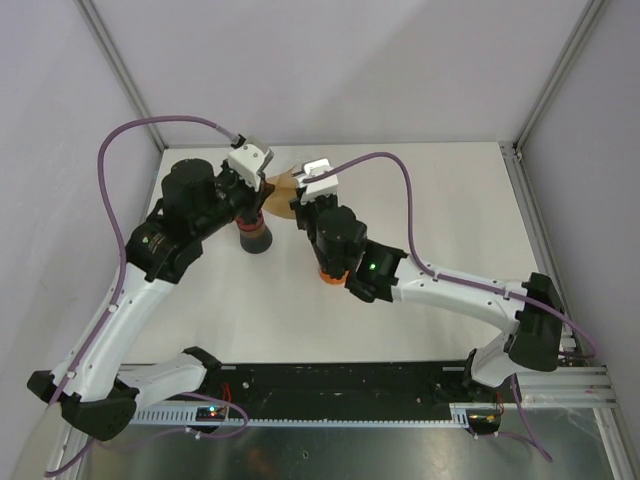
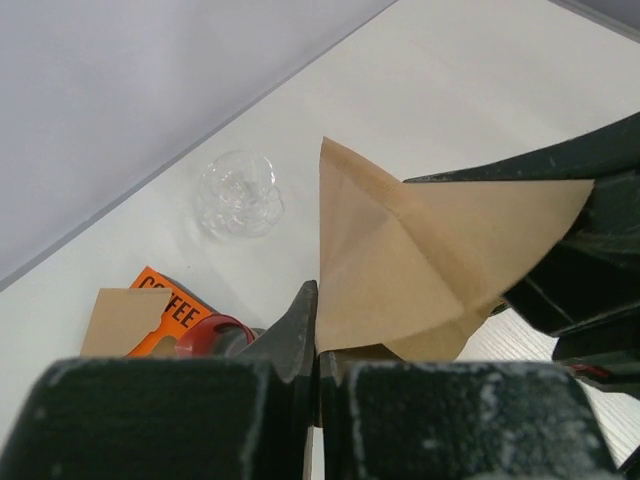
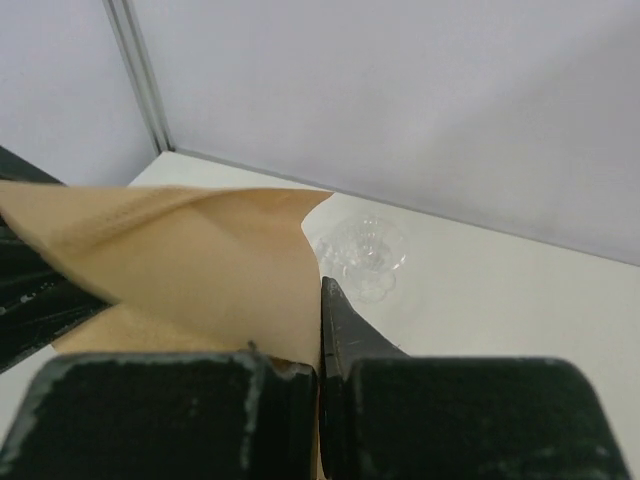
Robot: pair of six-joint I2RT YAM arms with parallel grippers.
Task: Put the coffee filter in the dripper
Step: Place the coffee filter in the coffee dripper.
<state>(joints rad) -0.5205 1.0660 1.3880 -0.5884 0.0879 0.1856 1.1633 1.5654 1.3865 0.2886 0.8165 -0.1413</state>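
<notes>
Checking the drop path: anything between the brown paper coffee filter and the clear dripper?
Nothing. In the left wrist view, only a bare strip of white table separates the brown paper coffee filter from the clear dripper.

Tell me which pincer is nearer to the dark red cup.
Left. The left pincer is high above the table on the cup's side, pinching the filter; the right pincer grips the filter's other side, farther away.
</notes>
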